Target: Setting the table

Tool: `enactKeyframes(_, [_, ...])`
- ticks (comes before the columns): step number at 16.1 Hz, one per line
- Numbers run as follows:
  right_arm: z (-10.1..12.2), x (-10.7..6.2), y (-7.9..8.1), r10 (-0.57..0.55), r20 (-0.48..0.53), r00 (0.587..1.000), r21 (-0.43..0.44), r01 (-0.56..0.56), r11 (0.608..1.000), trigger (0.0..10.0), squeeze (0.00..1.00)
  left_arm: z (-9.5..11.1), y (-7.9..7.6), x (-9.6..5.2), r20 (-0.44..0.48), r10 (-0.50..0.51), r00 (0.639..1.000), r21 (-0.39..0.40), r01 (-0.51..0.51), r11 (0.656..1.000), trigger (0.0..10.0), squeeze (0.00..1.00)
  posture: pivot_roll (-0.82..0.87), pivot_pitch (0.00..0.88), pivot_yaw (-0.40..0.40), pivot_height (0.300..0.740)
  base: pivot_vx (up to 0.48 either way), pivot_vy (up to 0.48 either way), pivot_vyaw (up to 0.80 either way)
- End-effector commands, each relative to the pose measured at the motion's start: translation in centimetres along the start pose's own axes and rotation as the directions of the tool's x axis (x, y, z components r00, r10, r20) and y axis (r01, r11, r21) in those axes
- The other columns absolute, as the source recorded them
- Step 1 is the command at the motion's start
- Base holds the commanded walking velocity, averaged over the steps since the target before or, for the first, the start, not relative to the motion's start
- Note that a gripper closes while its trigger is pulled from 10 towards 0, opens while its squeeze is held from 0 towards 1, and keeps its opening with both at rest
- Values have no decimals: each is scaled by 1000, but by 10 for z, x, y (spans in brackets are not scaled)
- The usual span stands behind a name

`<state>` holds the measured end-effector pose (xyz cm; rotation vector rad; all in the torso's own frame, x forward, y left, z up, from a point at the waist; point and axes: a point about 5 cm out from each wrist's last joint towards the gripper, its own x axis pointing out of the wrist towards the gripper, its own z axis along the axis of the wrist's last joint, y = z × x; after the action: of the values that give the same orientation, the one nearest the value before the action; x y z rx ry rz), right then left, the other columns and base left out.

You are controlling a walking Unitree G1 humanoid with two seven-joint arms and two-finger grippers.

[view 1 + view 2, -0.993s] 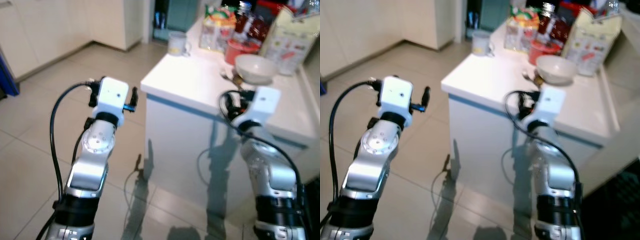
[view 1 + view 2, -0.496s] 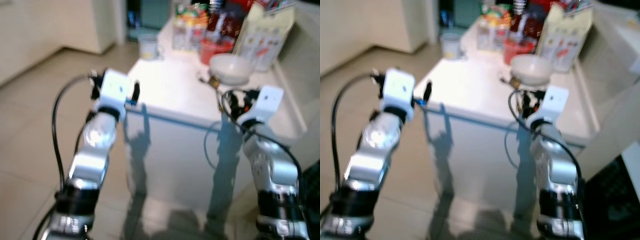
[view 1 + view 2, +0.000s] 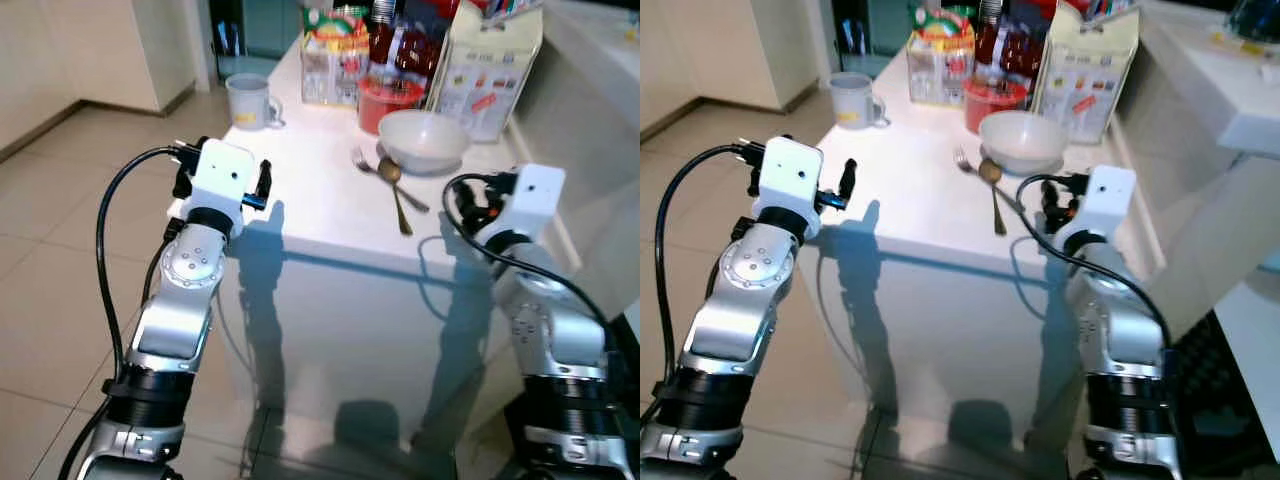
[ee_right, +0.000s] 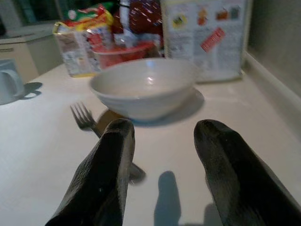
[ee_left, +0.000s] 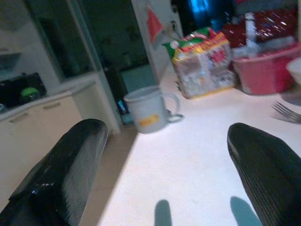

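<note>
White tabletop [image 3: 320,200] carrying a white bowl [image 3: 422,138], fork [image 3: 362,160] and spoon [image 3: 392,180] just before it, mug [image 3: 246,100] at the far left corner, left tool [image 5: 164,155] spread wide and empty at the near left edge, right tool [image 4: 160,141] parted, empty, facing the bowl

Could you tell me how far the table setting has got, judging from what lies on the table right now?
Little looks done: the white bowl, fork and spoon lie bunched together by the packages, and the mug stands at the far left corner. Nothing is in hand: the left gripper and right gripper are open and empty, above the near table edge. Picking up and laying out everything is left.
</note>
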<state>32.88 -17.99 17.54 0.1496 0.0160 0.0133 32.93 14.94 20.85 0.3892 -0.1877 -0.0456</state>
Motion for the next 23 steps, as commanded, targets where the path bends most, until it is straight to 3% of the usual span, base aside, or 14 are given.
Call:
enactKeyframes(1, [-2,0,7,41,-15,999,-1,-41,999,10000,0,-1,9,1,-7,27,1000,6,-27,1000,10000,0,37,0,-57,740,0,0,0])
enactKeyframes(6, [1,1,-1,19,-7,1000,4,-19,1000,10000,0,0,5,0,-2,-10,1000,-26,10,1000,10000,0,30,0,-44,740,0,0,0])
enactKeyframes(11, [7,24,-4,89,-82,993,-57,-94,994,10000,0,0,-1,4,-16,-41,999,-33,41,999,10000,0,33,0,-31,740,0,0,0])
enactKeyframes(15, [12,53,3,199,-196,960,-108,-223,969,10000,0,23,-19,5,37,-266,963,-52,268,962,10000,0,70,0,-47,740,0,0,0])
enactKeyframes(16, [14,56,3,221,-215,951,-116,-250,961,10000,141,25,-20,3,38,-295,955,-52,297,953,10000,0,71,0,-45,740,0,0,0])
enactKeyframes(17, [14,58,2,219,-227,949,-128,-251,959,10000,498,26,-21,1,36,-314,949,-46,315,948,10000,0,72,0,-46,740,0,0,0])
enactKeyframes(18, [15,61,-2,228,-242,943,-111,-260,959,10000,1000,25,-24,-2,29,-358,933,-36,359,933,10000,0,77,0,-49,740,0,0,0])
enactKeyframes(20, [17,65,-11,223,-272,936,-100,-259,961,10000,1000,23,-25,-9,10,-412,911,-32,412,911,10000,0,78,0,-51,740,0,0,0])
enactKeyframes(23, [16,68,-21,232,-321,918,-65,-266,962,10000,1000,24,-22,-13,6,-424,906,-65,423,904,10000,0,80,0,-56,740,0,0,0])
